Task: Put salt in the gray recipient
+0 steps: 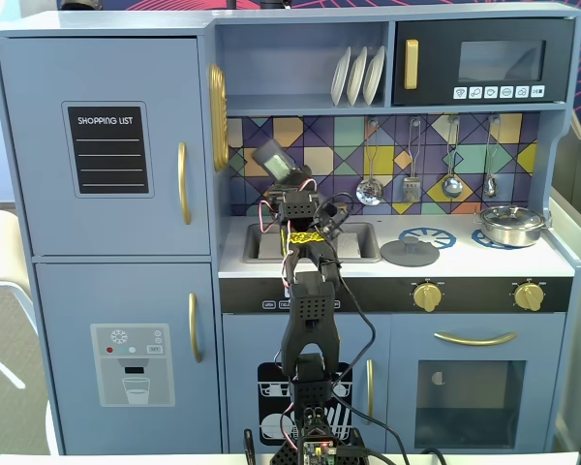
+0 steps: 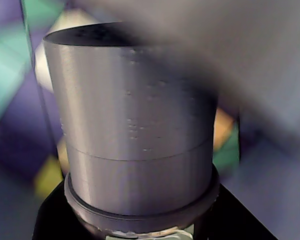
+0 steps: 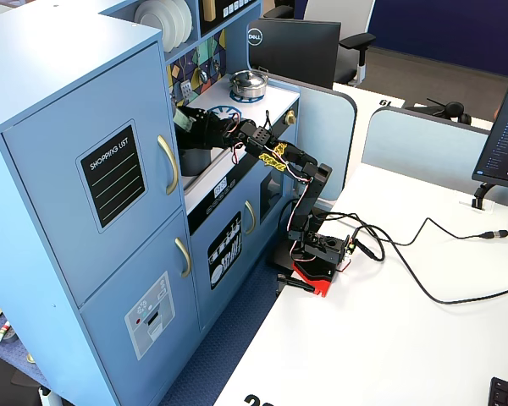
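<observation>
The salt (image 1: 274, 160) is a slim gray shaker with a pale green label. It is held tilted above the left part of the toy sink (image 1: 353, 242). My gripper (image 1: 287, 192) is shut on its lower part. In the wrist view the salt's gray body (image 2: 135, 130) fills the frame, with my gripper (image 2: 140, 222) clamped around it at the bottom. In a fixed view from the side the salt (image 3: 184, 119) is just above the gray recipient (image 3: 195, 159), a dark-gray pot at the sink. My gripper (image 3: 201, 125) is right of it.
A flat gray lid with a knob (image 1: 410, 254) lies on the counter right of the sink. A shiny steel pan (image 1: 510, 225) stands on the far right burner. Utensils (image 1: 452, 184) hang on the tiled back wall. The shelf with plates (image 1: 358, 76) is overhead.
</observation>
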{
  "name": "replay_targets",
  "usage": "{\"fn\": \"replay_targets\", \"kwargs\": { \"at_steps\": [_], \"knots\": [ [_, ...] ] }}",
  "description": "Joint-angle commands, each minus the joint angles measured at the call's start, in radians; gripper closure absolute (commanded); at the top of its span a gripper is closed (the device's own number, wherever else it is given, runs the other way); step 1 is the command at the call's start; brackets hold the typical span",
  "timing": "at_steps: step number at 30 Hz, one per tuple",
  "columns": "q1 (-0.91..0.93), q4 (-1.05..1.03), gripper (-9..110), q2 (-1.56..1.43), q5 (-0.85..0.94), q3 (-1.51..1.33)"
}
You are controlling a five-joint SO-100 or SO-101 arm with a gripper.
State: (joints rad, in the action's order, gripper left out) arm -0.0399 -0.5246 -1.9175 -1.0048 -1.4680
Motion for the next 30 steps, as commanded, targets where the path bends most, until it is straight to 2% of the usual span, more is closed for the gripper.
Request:
{"fn": "replay_targets", "kwargs": {
  "at_steps": [1, 6, 16, 22, 26, 30],
  "knots": [
    [-0.057, 0.043, 101, -0.015, 0.063, 0.204],
    [-0.057, 0.023, 101, 0.011, 0.077, 0.288],
    [0.048, -0.028, 101, -0.098, 0.031, 0.002],
    [-0.008, 0.028, 101, -0.087, 0.066, 0.025],
    [-0.043, 0.069, 101, -0.037, 0.179, 0.144],
    [-0.011, 0.143, 101, -0.023, 0.472, 0.179]
  ]
}}
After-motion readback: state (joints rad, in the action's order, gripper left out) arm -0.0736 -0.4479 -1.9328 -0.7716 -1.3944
